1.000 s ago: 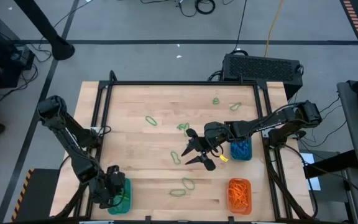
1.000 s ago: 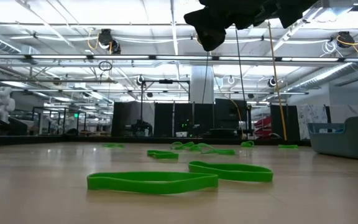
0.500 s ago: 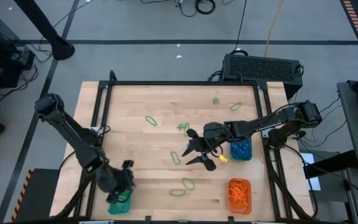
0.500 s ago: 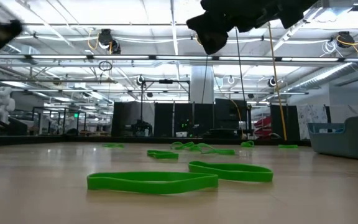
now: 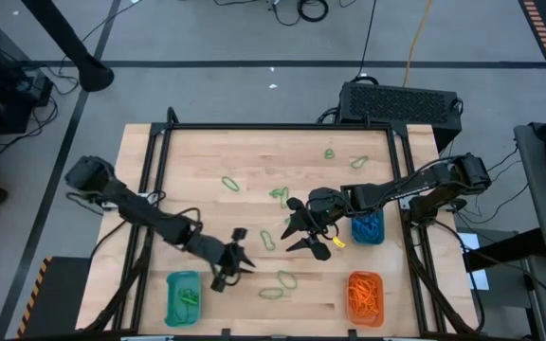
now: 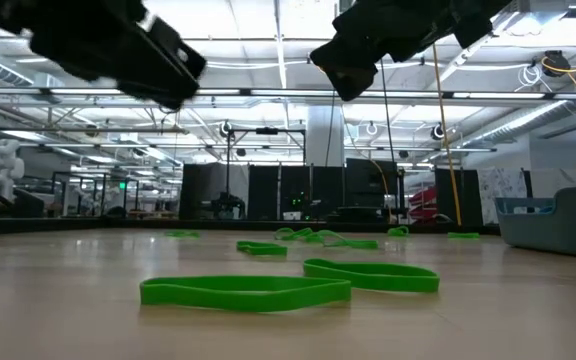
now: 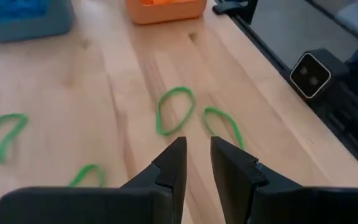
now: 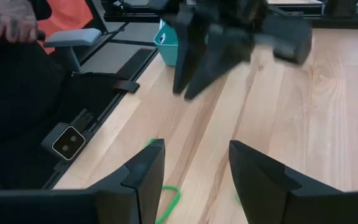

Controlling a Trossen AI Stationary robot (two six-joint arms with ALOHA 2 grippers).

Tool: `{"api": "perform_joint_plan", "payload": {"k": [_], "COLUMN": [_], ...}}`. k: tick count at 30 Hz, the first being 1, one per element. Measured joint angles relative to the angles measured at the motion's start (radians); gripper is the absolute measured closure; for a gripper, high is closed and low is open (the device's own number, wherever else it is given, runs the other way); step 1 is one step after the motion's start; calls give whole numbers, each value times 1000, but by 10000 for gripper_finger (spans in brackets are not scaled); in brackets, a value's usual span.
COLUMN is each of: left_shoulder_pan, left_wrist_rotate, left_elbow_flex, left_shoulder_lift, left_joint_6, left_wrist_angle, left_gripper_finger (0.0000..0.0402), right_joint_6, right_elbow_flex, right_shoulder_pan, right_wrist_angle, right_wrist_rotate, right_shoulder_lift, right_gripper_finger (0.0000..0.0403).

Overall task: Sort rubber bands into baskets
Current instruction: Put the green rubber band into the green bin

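**Two green bands lay ahead of the left gripper**

One second earlier the left gripper (image 5: pixel 237 264) hovered at the green-filled basket (image 5: pixel 182 296); it had since swung out over the table toward the green rubber bands (image 5: pixel 280 285) near the front edge. Judged, a delivery was finished and a new pick begun. Its fingers (image 7: pixel 169 168) stood slightly parted, holding nothing. The right gripper (image 5: pixel 308 230) waited mid-table, spread wide, empty.

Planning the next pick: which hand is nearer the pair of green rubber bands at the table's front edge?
Left. The left hand hovers just beside the green rubber bands, its fingers slightly apart. The right hand hangs open farther back, mid-table.
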Motion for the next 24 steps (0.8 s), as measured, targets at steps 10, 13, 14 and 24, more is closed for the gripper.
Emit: {"api": "perform_joint_plan", "payload": {"k": [10, 13, 14, 24], "left_shoulder_pan": [20, -2, -10, -82], "left_wrist_rotate": [83, 83, 83, -30], "left_elbow_flex": [114, 156, 170, 302], "left_shoulder_lift": [201, 234, 247, 408], "left_joint_6": [-5, -2, -2, -7], "left_wrist_angle": [-7, -30, -30, -25], "left_gripper_finger": [322, 322, 320, 224], "right_joint_6": [-8, -8, -8, 115], "right_elbow_flex": [0, 0, 0, 0], "right_shoulder_pan": [0, 0, 0, 19], "right_wrist_angle": [10, 13, 14, -3], "right_wrist_rotate": [80, 107, 109, 108], "right_shoulder_lift": [0, 0, 0, 0], "right_gripper_finger": [232, 232, 232, 232]}}
